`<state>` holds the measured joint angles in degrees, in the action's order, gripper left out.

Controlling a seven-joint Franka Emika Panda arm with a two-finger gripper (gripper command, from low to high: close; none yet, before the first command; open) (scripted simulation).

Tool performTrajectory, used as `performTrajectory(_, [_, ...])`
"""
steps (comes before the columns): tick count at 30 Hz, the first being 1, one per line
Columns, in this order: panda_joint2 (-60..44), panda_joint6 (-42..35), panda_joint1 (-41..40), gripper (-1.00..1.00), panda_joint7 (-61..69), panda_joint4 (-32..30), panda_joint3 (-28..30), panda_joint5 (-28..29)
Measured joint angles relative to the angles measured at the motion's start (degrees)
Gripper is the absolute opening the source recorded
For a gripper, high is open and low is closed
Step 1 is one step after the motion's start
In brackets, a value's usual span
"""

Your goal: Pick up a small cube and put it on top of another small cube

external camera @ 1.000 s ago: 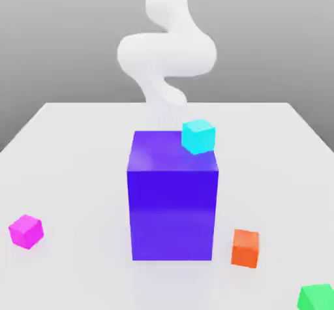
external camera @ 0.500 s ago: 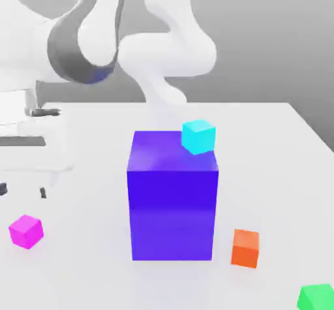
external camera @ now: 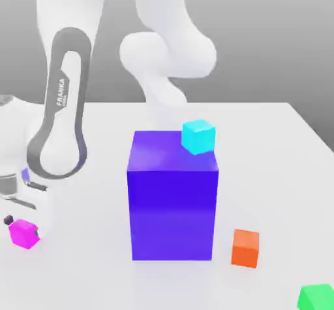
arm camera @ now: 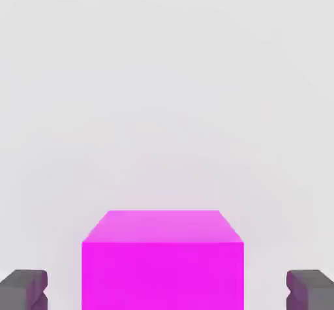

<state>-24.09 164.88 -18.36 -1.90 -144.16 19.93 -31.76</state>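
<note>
Five coloured bodies on a pale counter (external camera: 274, 171), exterior view. Lower left of frame: small cube (external camera: 25, 233), bright magenta, resting on the counter, partly overlapped by the white hand of the arm (external camera: 62, 119). Centre: tall blue-violet block (external camera: 172, 211), upright, well apart from the small cube. At the upper right corner of the block's top face: cyan cube (external camera: 198, 136). Lower right, near the block's base: orange cube (external camera: 245, 248). Bottom right corner, cut by the frame edge: green cube (external camera: 318, 297). Arm bent down from the upper middle toward the left edge, lettered link upright above the hand.

Hand view: gripper (arm camera: 167, 292) released, straddling the small cube. Dark fingers (arm camera: 26, 290) one to each side, with a strip of bare counter between each finger and the cube's flank, hence no contact. Small cube square-on to the camera, top face and one side face visible.
</note>
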Motion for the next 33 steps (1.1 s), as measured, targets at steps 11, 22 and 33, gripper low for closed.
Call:
performTrajectory(11, [8.1,-5.2,6.2,-1.0,-7.7,-2.4,8.3,10.2])
performTrajectory(22, [9.1,-13.6,22.6,-1.0,-1.9,6.5,-4.4,22.3])
performTrajectory(33, [5.9,-17.8,37.7,-1.0,6.3,14.8,-18.7,30.5])
